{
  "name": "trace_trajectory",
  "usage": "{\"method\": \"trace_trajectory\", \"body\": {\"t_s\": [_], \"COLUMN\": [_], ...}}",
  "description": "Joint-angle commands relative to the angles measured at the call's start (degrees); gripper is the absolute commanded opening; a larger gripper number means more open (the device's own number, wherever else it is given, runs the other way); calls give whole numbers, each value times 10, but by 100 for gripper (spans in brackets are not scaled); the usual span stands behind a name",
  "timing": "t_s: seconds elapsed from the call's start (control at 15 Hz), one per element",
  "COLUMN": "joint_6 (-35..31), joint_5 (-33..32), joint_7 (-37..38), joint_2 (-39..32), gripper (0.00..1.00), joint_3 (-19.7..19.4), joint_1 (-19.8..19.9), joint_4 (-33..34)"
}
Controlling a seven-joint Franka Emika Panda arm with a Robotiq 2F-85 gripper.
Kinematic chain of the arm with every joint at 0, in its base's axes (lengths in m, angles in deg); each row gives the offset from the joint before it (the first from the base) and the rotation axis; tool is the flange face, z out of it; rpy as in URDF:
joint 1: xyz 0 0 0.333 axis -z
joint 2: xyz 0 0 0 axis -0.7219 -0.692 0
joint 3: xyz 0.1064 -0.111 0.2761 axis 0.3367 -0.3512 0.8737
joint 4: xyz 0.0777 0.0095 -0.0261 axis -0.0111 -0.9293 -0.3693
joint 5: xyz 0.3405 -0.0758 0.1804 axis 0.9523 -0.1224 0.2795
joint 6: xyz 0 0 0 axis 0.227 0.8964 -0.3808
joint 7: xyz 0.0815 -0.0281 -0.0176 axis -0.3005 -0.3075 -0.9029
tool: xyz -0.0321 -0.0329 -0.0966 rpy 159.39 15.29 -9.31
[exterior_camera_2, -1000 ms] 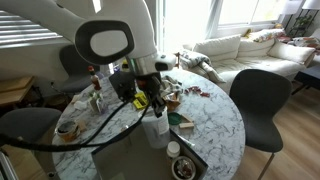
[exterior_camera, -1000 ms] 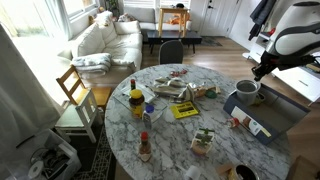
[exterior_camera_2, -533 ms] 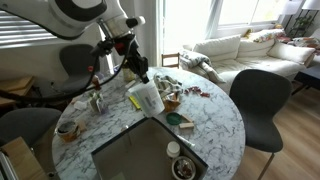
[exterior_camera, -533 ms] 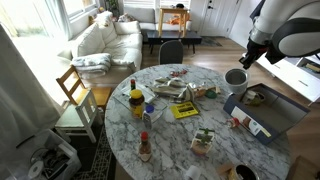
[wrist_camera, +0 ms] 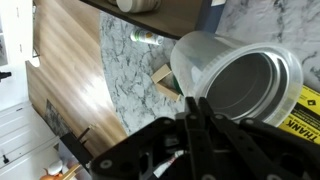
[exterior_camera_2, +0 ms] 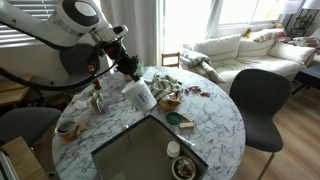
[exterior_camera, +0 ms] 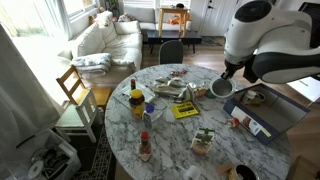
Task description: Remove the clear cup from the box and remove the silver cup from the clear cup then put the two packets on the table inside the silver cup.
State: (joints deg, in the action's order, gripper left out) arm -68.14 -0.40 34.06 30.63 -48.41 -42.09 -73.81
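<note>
My gripper (exterior_camera: pixel 226 73) (exterior_camera_2: pixel 128 72) (wrist_camera: pixel 196 104) is shut on the rim of the clear cup (exterior_camera: pixel 220 87) (exterior_camera_2: pixel 138 95) (wrist_camera: pixel 196 56). The cup hangs tilted above the marble table (exterior_camera: pixel 170 135), just off the box's edge. The silver cup (wrist_camera: pixel 252 88) sits nested inside it, its dark inside facing the wrist view. The blue-grey box (exterior_camera: pixel 278 115) (exterior_camera_2: pixel 135 152) lies on the table's edge with small items in it. A yellow packet (exterior_camera: pixel 184 111) lies flat on the table near the held cup. A second packet I cannot pick out.
Bottles (exterior_camera: pixel 136 100), a sauce bottle (exterior_camera: pixel 145 148), a small plant pot (exterior_camera: pixel 204 141) and a dish of items (exterior_camera_2: pixel 172 98) crowd the table. A wooden chair (exterior_camera: pixel 76 95) and a dark chair (exterior_camera_2: pixel 258 100) stand by it.
The arm lifted the nested cups out of the box and carried them sideways over the table, tilting them onto their side. The grip stayed shut.
</note>
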Motion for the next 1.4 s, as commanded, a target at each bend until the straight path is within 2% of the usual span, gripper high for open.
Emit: {"method": "trace_trajectory", "body": {"t_s": [0.0, 0.07, 0.4, 0.47, 0.67, 1.07, 1.33], "joint_6": [-17, -9, -13, -13, 48, 169, 248], "joint_5": [-33, -23, -22, -22, -120, -254, -348], "joint_7": [60, 30, 50, 50, 66, 89, 106], "joint_2": [-66, -24, -64, -64, -68, -105, -152], "gripper": [1, 6, 6, 1, 1, 1, 1], "joint_3": [1, -8, -7, -7, 3, 39, 51], "joint_1": [-21, -16, -30, -30, -54, -112, -136], "joint_4": [29, 3, 27, 29, 28, 27, 27]}}
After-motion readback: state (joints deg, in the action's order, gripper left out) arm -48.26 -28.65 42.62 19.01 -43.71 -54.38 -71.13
